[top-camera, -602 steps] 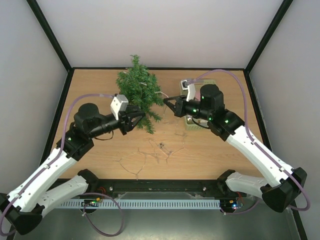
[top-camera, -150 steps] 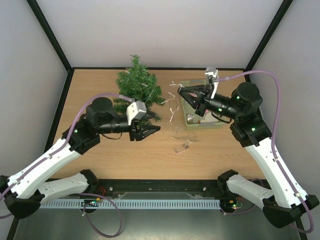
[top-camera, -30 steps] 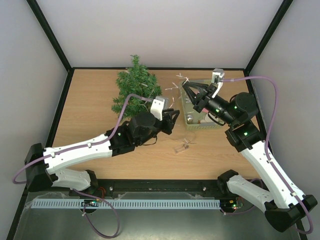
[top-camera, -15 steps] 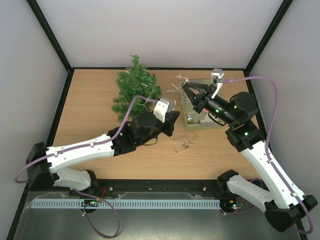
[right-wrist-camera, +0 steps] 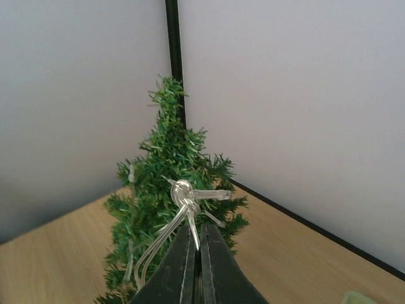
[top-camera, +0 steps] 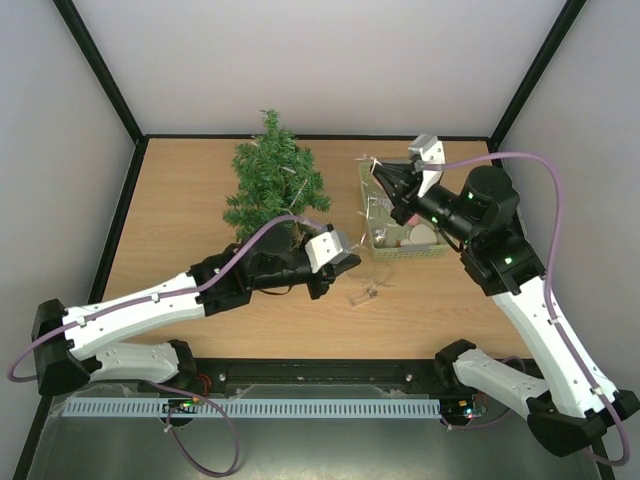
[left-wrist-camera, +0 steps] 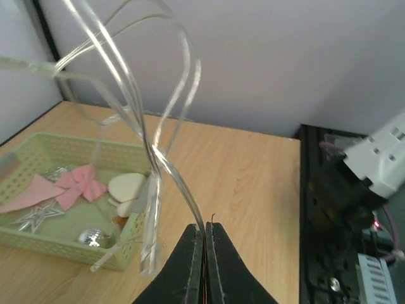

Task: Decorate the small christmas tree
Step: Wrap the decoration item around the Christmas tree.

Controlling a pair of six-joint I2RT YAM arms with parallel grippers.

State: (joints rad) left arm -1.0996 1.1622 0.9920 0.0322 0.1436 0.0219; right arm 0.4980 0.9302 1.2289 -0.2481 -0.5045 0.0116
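Note:
The small christmas tree stands upright at the back left of the wooden table, and it fills the right wrist view. A clear light string hangs between my two grippers. My right gripper is raised over the basket's far left corner and is shut on the string just below its knot. My left gripper sits lower, near the table's middle, shut on a doubled strand of the string. The strand loops up and away from the left gripper.
A pale green basket right of the tree holds a pink bow, a silver star, a silver ball and white oval pieces. A small clear piece lies on the table in front of it.
My left gripper has shut on the string and drawn back toward the near side of the table. My right arm has swung slightly, with its gripper still shut on the string.

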